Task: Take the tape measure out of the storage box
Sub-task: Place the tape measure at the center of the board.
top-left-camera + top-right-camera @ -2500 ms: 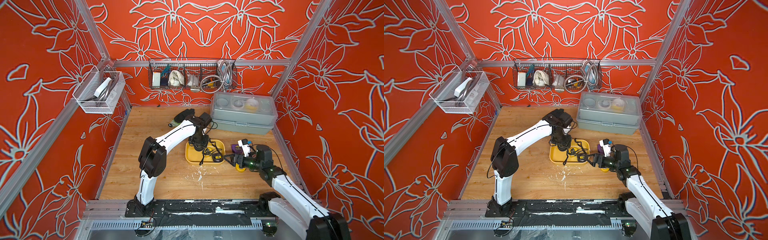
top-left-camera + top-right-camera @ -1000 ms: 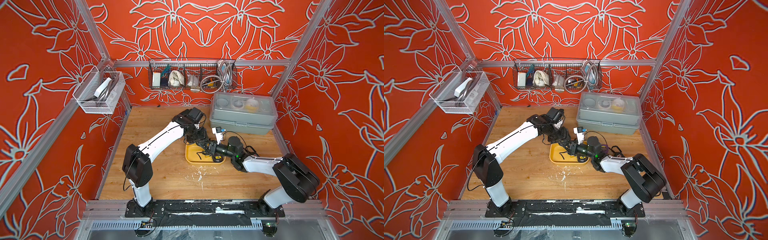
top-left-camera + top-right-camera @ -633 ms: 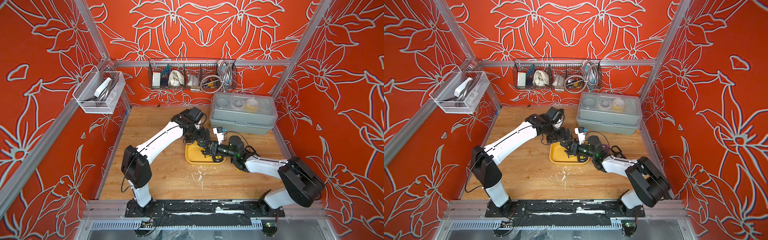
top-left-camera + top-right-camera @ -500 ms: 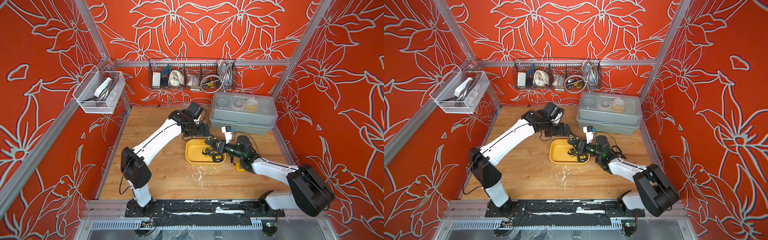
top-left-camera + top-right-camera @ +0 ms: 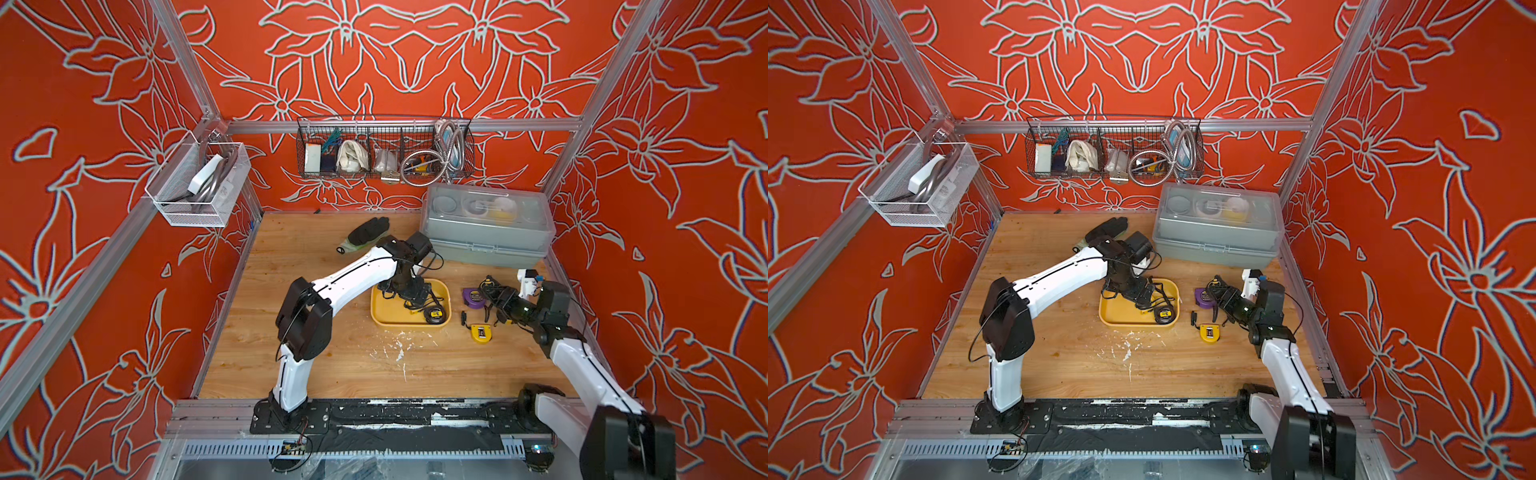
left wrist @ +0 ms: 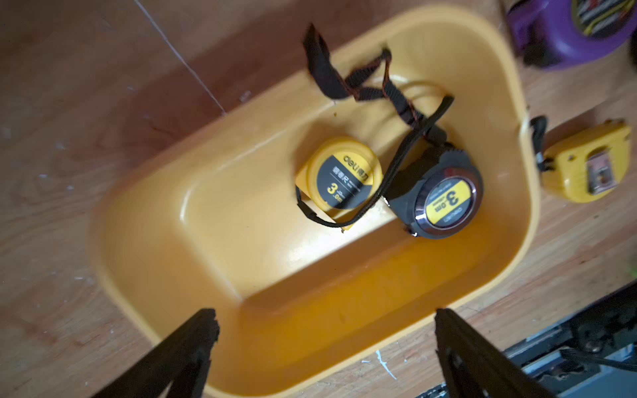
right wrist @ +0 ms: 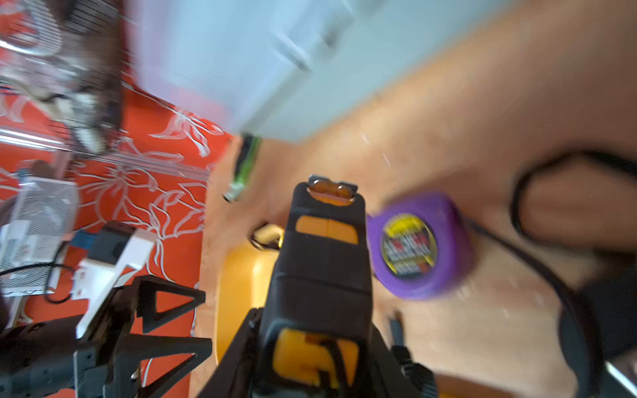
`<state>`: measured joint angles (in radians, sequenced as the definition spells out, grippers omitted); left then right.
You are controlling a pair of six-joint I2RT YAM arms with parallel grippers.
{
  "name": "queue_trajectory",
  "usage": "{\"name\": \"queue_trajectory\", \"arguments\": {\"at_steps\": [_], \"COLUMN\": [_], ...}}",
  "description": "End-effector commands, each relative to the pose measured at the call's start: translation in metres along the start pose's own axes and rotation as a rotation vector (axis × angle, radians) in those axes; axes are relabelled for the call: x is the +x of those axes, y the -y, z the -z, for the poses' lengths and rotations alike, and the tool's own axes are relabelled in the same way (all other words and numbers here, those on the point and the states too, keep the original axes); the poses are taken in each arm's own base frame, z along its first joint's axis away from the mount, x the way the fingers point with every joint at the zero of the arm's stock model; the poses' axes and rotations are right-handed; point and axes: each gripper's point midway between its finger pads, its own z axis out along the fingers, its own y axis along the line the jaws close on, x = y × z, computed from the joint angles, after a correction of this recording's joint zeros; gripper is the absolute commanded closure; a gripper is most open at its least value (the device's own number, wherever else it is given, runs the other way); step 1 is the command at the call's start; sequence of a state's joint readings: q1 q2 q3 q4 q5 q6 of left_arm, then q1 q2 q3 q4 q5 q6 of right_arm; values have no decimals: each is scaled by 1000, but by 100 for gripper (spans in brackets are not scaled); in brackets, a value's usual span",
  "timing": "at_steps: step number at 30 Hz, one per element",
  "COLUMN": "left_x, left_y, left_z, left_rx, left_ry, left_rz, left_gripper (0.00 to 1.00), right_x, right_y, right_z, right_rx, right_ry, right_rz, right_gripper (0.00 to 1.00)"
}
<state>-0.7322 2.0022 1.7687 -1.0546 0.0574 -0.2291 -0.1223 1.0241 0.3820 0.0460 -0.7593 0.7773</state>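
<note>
2 are seen in the tray (image 6: 241,248): yellow tape (image 6: 339,179), black tape (image 6: 443,203), straps (image 6: 396,100) crossed. L gripper (image 6: 324,320) is held open above; both may get dragged together. R gripper (image 5: 498,298) is clamped on orange-black tape (image 7: 324,262), outside tray.

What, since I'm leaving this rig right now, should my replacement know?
Left gripper: open, empty, over the storage box.
Right gripper: shut on a black-and-orange tape measure, clear of the box, near the purple tape measure.
Done: the purple one and a small yellow tape measure lie on the table outside the box.
Left: set the held one down; a yellow Deli tape measure and a black tape measure sit in the box.
</note>
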Motion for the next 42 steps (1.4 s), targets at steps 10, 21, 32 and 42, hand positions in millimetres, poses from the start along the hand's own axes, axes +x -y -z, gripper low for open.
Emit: {"name": "queue_trajectory", "arguments": {"at_steps": [10,21,32,42], "left_x": [-9,-14,-29,-48], "left_y": [5,8,4,-18], "left_z": [-31,-52,-56,-17], "left_rx": [-13,-11,-36,-25], "left_ry": [-56,-93,-39,112], "left_rz": [-41,-26,39,207], "left_gripper": [0,0,0,0], "right_x": [44,26,-6,-5], "right_y": [31,46,21,8], "right_z": [-21,-33,-20,7], "right_rx": [4,105,141,197], "right_ry": [-241,-263,-207,-178], "right_rz": [-38,24,164,216], "right_gripper": [86,59,2,0]}}
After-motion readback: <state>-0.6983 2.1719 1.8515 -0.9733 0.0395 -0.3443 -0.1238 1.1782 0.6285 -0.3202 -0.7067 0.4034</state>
